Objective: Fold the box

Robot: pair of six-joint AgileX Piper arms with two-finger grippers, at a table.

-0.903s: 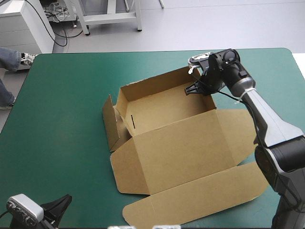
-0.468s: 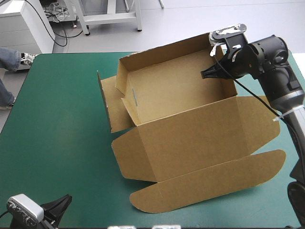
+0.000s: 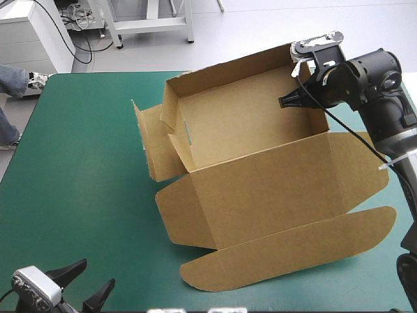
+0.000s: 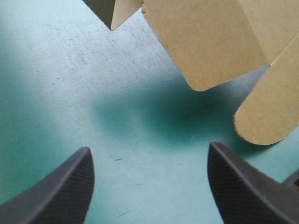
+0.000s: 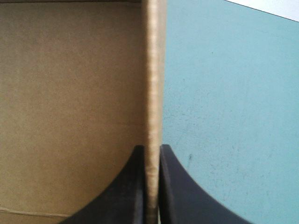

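The brown box (image 3: 260, 189) is an open tray with its walls up, tilted so its far right corner hangs above the teal-green cover. My right gripper (image 3: 290, 101) is shut on the box's right wall, and the right wrist view shows that wall's edge (image 5: 154, 70) pinched between the black fingers of that gripper (image 5: 152, 147). The lid and its rounded front flap (image 3: 287, 251) slope down toward the near edge. My left gripper (image 3: 85, 283) stands open near the front left corner. In the left wrist view the gripper (image 4: 149, 148) holds nothing, with rounded box flaps (image 4: 210, 42) ahead of it.
A loose side flap (image 3: 146, 147) sticks out from the box's left end. Bare teal-green cover (image 3: 78, 169) lies between my left gripper and the box. The table's far edge runs just behind the box's back wall.
My right gripper has lifted the box's far right side up and back, tilting the tray. My left gripper, shut earlier, has opened where it stands.
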